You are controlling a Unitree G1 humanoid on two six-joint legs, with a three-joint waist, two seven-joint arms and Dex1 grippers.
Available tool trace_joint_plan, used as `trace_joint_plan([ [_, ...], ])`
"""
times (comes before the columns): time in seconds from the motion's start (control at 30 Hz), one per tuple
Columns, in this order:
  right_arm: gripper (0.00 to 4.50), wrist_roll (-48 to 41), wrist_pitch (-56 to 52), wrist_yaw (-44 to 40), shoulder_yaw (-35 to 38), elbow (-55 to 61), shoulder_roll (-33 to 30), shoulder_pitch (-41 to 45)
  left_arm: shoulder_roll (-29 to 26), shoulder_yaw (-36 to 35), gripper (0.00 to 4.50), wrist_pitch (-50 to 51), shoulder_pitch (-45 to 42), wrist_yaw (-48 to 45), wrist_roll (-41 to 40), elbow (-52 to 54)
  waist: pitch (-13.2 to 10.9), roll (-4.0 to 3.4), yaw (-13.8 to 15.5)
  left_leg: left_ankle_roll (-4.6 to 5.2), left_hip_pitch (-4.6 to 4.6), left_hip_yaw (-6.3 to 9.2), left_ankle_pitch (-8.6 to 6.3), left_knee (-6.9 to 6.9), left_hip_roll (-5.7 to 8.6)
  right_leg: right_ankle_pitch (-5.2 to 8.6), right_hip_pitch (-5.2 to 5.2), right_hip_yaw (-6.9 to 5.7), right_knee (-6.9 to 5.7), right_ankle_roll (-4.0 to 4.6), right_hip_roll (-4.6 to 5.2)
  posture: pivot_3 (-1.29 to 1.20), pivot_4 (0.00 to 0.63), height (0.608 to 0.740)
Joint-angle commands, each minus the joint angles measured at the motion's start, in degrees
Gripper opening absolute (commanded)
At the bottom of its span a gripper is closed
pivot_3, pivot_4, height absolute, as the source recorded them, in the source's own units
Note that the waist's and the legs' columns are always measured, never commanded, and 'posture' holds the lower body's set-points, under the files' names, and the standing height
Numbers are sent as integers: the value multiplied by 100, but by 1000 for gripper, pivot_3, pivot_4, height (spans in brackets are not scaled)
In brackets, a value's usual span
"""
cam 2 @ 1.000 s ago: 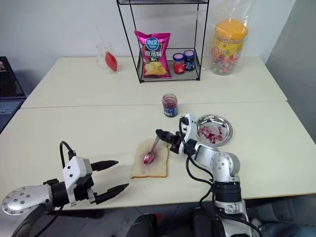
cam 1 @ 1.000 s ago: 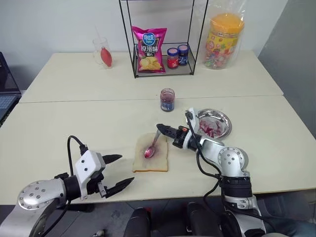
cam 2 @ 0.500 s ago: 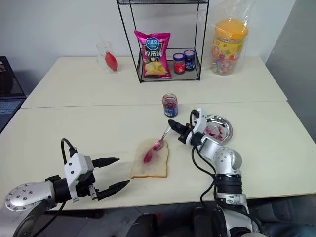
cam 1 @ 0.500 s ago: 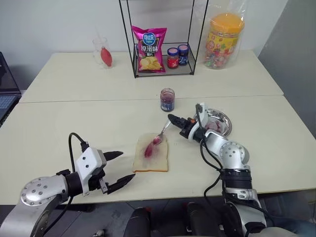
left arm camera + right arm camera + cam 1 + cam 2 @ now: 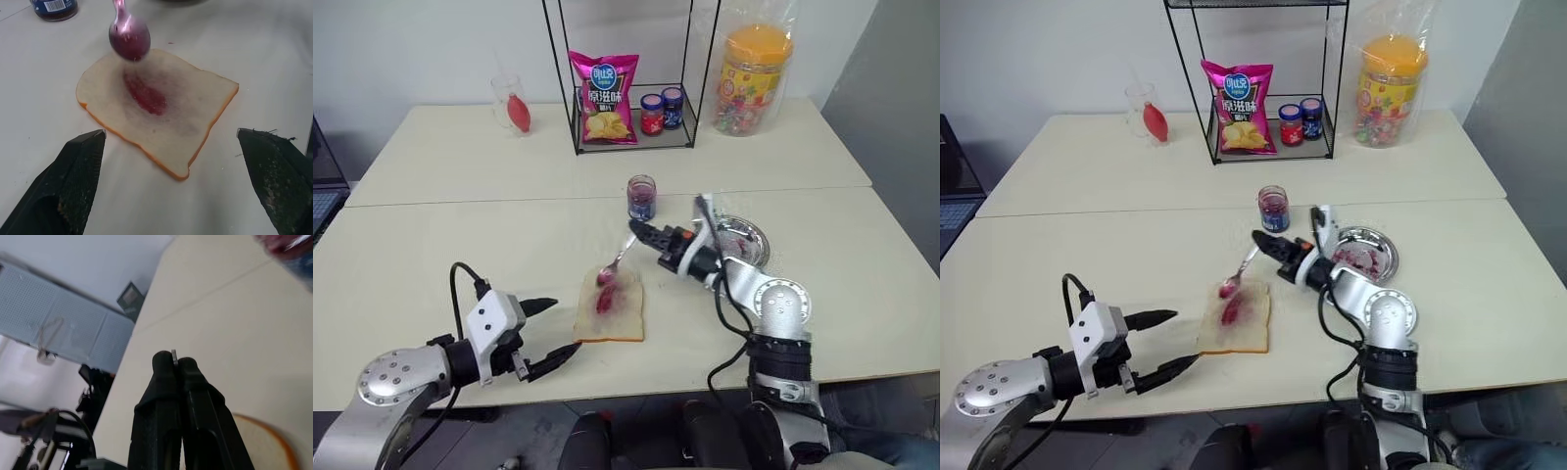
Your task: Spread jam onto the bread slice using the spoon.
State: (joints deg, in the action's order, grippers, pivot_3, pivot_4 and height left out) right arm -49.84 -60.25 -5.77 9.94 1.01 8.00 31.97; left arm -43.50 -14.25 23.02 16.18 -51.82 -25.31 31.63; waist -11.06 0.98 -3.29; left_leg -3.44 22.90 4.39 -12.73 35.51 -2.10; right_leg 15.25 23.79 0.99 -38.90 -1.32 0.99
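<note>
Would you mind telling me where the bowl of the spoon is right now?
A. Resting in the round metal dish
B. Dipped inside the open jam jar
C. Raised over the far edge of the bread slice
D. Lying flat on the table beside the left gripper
C: the right gripper holds the spoon by its handle, and its jam-coated bowl hangs above the far edge of the bread slice, clear of it in the left wrist view.

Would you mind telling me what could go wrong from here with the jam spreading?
The right tool pinches only the thin end of the spoon, so the handle may twist or slip. The loaded bowl hangs above the bread slice near its far edge, so jam could drip onto the table. Nothing holds the bread, so a stroke may drag it.
</note>
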Motion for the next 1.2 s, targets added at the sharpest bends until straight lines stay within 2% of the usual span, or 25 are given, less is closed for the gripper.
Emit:
trace_joint_plan([
  [0.03,11,187,395,-79,-126,-165,213,-111,-9,-23,4500,-138,-2,17,24,68,0,0,18,0,1,0,0,0,0,0,0,-1,2,0,0,0,150,740],
  [0.3,11,140,253,-127,-127,-72,-71,-317,-25,-27,4500,-131,16,10,37,86,0,0,5,0,0,0,0,-6,-6,0,3,-1,2,0,-5,0,150,740],
  [0.43,11,-162,-198,-99,81,331,-500,-457,-27,7,4500,-127,8,11,51,92,0,0,17,0,1,0,0,-7,-9,2,3,-3,2,4,-7,0,150,740],
  [0.63,11,-491,-512,1,278,575,-743,-396,-34,-5,4500,-137,8,3,70,74,0,0,12,0,-1,-2,0,-7,-13,3,3,-2,2,6,-12,0,150,740],
  [0.9,11,-878,-636,342,459,629,-482,-133,-27,-27,4500,-124,35,3,63,87,0,0,6,0,-1,-2,0,-12,-32,5,7,-3,1,11,-31,0,150,740],
  [1.03,11,-339,88,292,127,-123,29,124,-31,-40,4500,-135,41,5,69,83,1,1,-6,0,0,-4,0,-22,-40,5,17,0,0,14,-40,0,150,740],
  [1.2,11,-88,417,237,23,-453,167,44,-24,-53,4500,-147,70,13,71,89,1,1,21,0,0,-9,0,-39,-59,7,30,2,-5,29,-61,0,150,740],
])
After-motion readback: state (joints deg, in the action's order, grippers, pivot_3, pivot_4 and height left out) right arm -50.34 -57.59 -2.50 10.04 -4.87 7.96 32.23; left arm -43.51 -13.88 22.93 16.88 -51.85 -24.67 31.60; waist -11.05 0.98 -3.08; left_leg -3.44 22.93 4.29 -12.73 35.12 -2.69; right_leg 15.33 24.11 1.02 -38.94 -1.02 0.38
